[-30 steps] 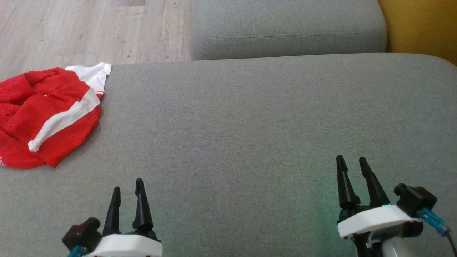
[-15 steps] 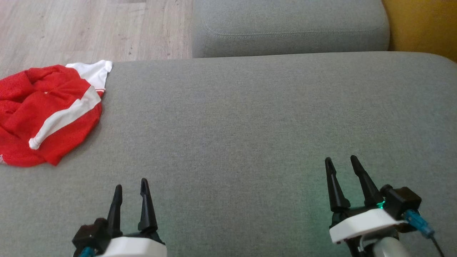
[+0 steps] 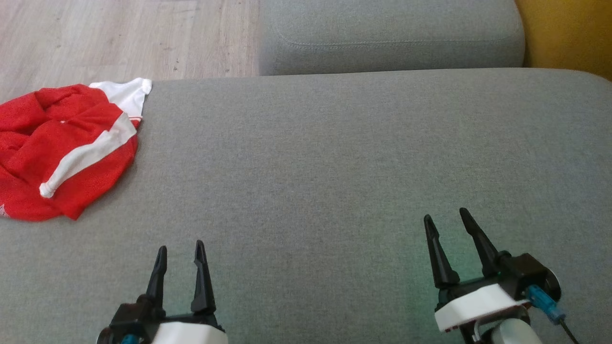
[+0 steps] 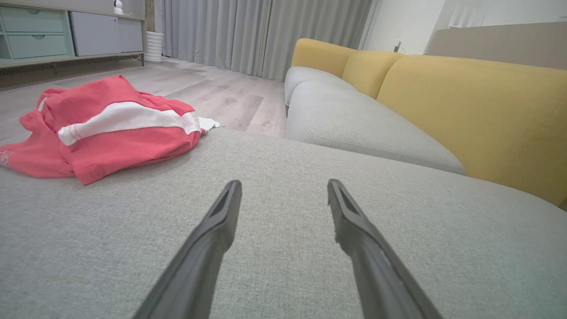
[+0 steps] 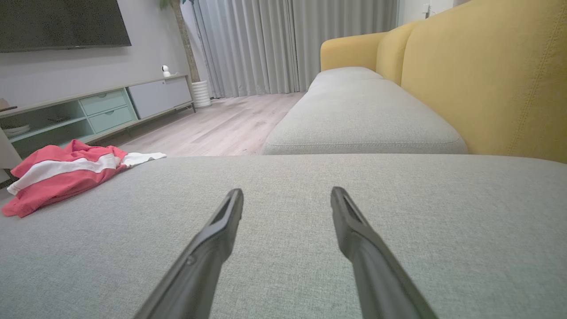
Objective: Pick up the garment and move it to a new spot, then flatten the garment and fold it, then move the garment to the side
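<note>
The garment (image 3: 62, 148) is red with a white stripe and a white sleeve, lying crumpled at the far left edge of the grey sofa cushion (image 3: 334, 157). It also lies at the upper left of the left wrist view (image 4: 106, 128) and at the left of the right wrist view (image 5: 62, 173). My left gripper (image 3: 180, 248) hovers open over the cushion's near side, well to the right of and below the garment. My right gripper (image 3: 444, 217) stands open far to the right. Both hold nothing (image 4: 283, 184) (image 5: 287, 190).
A second grey seat cushion (image 3: 392, 33) lies beyond the first, with a yellow backrest (image 3: 569, 33) at the right. Wooden floor (image 3: 119, 38) shows beyond the cushion's left edge. A low cabinet (image 5: 88, 110) and curtains (image 5: 288, 44) stand across the room.
The picture has shifted slightly, so the camera moved. Both grippers sit about as high as before in the head view, and the right one has come a little leftward. The garment lies as before.
</note>
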Motion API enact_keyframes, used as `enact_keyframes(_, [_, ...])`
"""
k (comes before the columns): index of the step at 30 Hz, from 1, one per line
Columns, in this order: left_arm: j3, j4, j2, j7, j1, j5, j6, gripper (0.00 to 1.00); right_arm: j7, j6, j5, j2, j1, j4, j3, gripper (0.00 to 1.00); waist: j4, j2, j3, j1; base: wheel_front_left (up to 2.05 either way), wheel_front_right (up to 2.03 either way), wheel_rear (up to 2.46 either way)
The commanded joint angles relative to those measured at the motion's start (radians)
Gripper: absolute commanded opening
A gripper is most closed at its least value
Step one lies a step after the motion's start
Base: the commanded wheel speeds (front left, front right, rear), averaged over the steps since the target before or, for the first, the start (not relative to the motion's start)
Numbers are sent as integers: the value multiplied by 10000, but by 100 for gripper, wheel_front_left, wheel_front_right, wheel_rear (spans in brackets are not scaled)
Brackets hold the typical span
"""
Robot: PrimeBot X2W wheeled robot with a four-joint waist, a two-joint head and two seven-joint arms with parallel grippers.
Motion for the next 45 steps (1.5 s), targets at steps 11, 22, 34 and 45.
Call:
enact_keyframes(11, [243,-88,41,-122,-178,-37,87,100,-122,-7,34,-85,-226,-206,194,100,0,-1,18,1,0,0,0])
enact_keyframes(22, [157,10,41,-122,-300,-96,80,100,-122,-7,-25,-85,-194,-247,46,100,305,-1,81,1,0,0,0])
enact_keyframes(34, [268,-44,111,-122,-285,-80,144,100,-122,-7,-49,-85,-69,-322,-12,100,3002,-1,-91,1,0,0,0])
enact_keyframes(45, [400,-141,284,-121,-42,-106,220,100,-122,-7,13,-85,-124,-305,505,100,4277,-1,-248,1,0,0,0])
